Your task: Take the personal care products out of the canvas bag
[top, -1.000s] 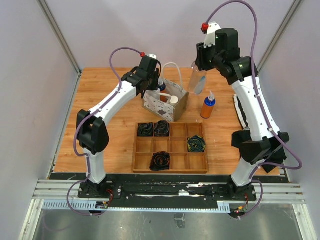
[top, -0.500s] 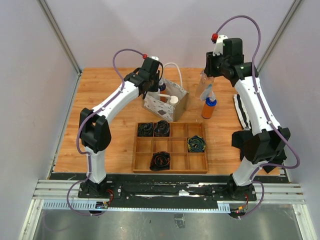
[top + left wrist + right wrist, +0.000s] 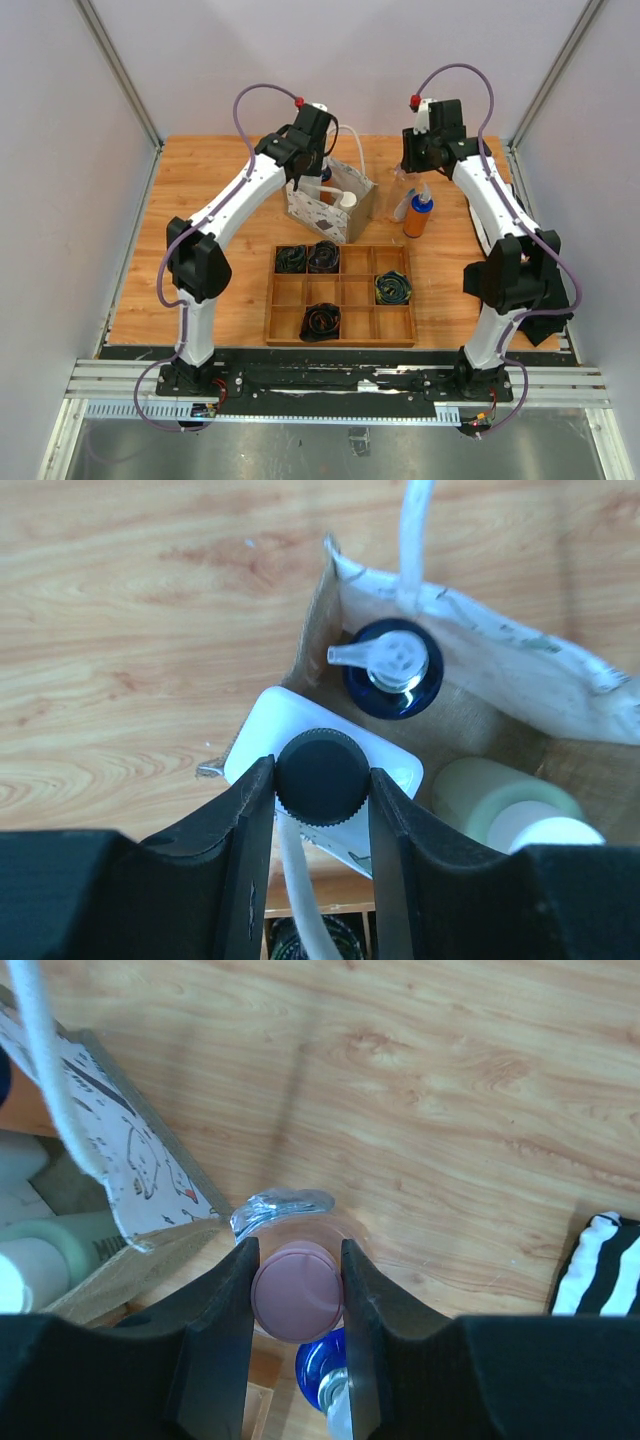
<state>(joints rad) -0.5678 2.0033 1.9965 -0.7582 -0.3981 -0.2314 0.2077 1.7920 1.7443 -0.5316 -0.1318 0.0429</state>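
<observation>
My right hand (image 3: pixel 296 1256), gripping the clear bottle (image 3: pixel 296 1296), has lowered it beside the orange bottle (image 3: pixel 416 218); my left hand (image 3: pixel 322 780) has clamped the white bottle (image 3: pixel 290 718), next out of the bag (image 3: pixel 520 665).

Pale grey-lilac walls (image 3: pixel 330 60) close me in at the back and on both sides, plain and windowless, with slanted metal posts (image 3: pixel 118 70) in the two far corners. I work on a table (image 3: pixel 200 230) of warm orange-brown wood with wavy grain, edged at my side by a black strip and a ribbed aluminium rail (image 3: pixel 110 385); below that lies a dull grey floor (image 3: pixel 300 450). Light is soft and even, shadows faint.
</observation>
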